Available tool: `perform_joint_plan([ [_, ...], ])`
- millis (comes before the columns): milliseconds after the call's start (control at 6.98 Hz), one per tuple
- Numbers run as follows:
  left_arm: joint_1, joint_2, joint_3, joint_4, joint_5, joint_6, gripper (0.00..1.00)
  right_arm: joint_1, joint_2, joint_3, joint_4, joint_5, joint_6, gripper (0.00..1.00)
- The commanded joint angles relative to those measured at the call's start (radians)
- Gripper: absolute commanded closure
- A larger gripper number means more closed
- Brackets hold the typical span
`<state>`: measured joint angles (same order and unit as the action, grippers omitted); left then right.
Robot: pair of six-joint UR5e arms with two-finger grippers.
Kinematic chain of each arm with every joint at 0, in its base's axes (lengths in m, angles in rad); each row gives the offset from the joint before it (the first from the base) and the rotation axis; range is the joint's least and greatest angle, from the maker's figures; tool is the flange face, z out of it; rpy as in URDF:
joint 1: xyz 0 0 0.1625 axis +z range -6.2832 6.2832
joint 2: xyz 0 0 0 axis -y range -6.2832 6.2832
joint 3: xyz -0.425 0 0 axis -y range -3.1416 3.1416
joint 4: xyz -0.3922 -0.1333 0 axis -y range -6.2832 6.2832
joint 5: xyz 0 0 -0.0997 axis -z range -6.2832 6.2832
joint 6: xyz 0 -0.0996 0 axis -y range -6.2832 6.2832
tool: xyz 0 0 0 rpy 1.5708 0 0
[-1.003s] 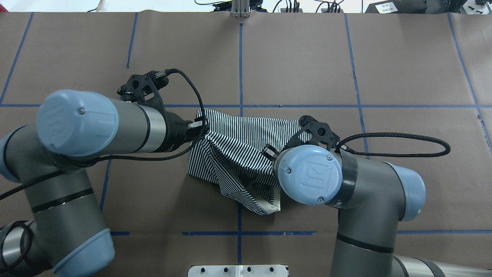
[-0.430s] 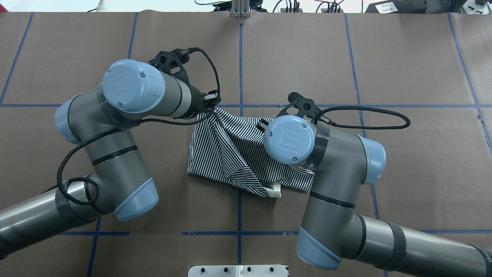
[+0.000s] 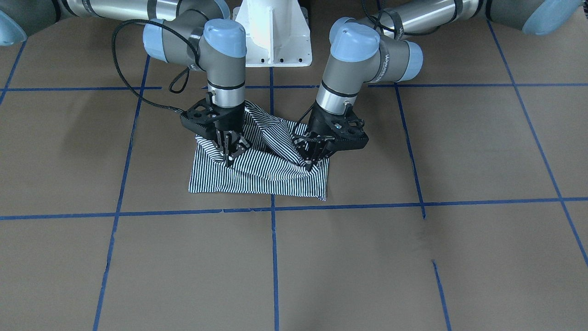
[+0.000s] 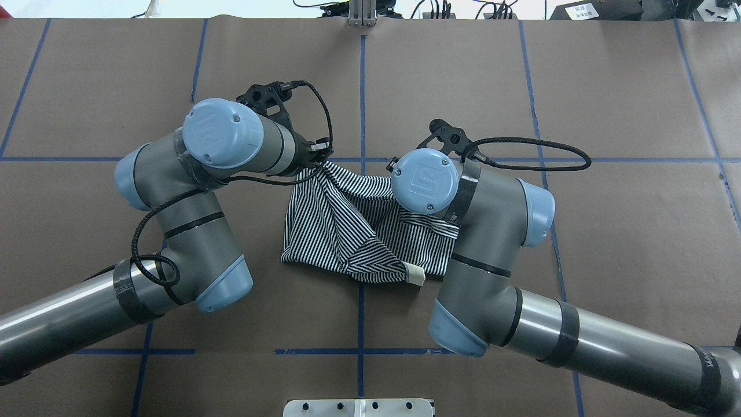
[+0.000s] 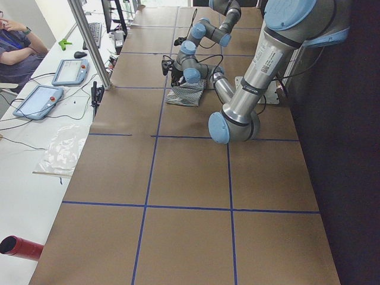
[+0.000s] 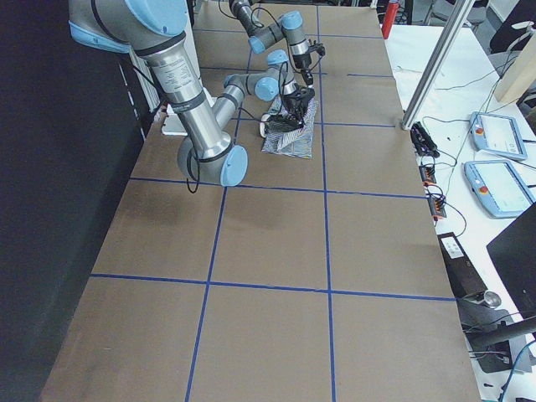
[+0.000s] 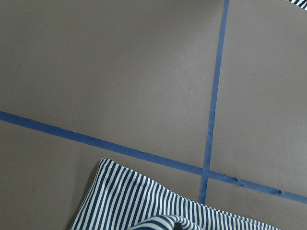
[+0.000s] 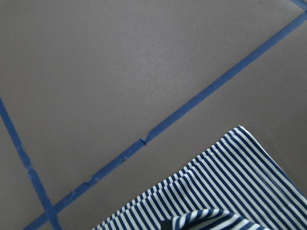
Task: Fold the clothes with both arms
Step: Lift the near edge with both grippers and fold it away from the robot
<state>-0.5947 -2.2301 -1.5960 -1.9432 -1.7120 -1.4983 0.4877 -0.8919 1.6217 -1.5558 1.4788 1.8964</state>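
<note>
The striped polo shirt [image 3: 257, 177] lies bunched and partly folded on the brown table, also seen from above [image 4: 336, 231]; a bit of its cream collar [image 4: 414, 277] pokes out at the near edge. My left gripper [image 3: 313, 162] points down, shut on a raised fold of the shirt near its far corner. My right gripper [image 3: 230, 157] is likewise shut on the fabric at the other far side. From overhead the left gripper [image 4: 317, 155] shows at the shirt's far-left corner, while the right wrist hides the right gripper. Both wrist views show only the shirt's striped edge [image 7: 144, 206] [image 8: 230, 191].
Blue tape lines [image 4: 362, 104] grid the brown table top. The white pedestal base [image 3: 275, 32] stands behind the shirt. A side bench holds tablets [image 5: 38, 101], and a person [image 5: 18, 50] sits there. A red cylinder [image 5: 21, 247] lies near a table corner.
Both arms have swung away from the robot and come down, carrying the gripped layer of the shirt toward its far edge. The shirt now lies flatter and more compact.
</note>
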Motion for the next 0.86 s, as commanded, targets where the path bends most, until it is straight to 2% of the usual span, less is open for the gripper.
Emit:
perform_joint_plan([
  [0, 0.003, -0.003, 0.045, -0.011, 0.000, 0.000, 1.00, 0.026, 0.028, -0.119, 0.080, 0.002, -0.019, 1.00],
  [287, 0.003, -0.003, 0.054, -0.013, 0.002, 0.000, 1.00, 0.031, 0.031, -0.138, 0.095, 0.002, -0.039, 1.00],
  [430, 0.003, 0.000, 0.054, -0.028, 0.003, 0.015, 0.51, 0.031, 0.030, -0.140, 0.095, 0.005, -0.128, 0.14],
  [573, -0.002, 0.007, 0.044, -0.037, 0.000, 0.158, 0.01, 0.040, 0.034, -0.138, 0.097, 0.012, -0.182, 0.00],
  [717, -0.028, 0.015, 0.030, -0.055, -0.009, 0.234, 0.00, 0.081, 0.034, -0.131, 0.089, 0.081, -0.244, 0.00],
])
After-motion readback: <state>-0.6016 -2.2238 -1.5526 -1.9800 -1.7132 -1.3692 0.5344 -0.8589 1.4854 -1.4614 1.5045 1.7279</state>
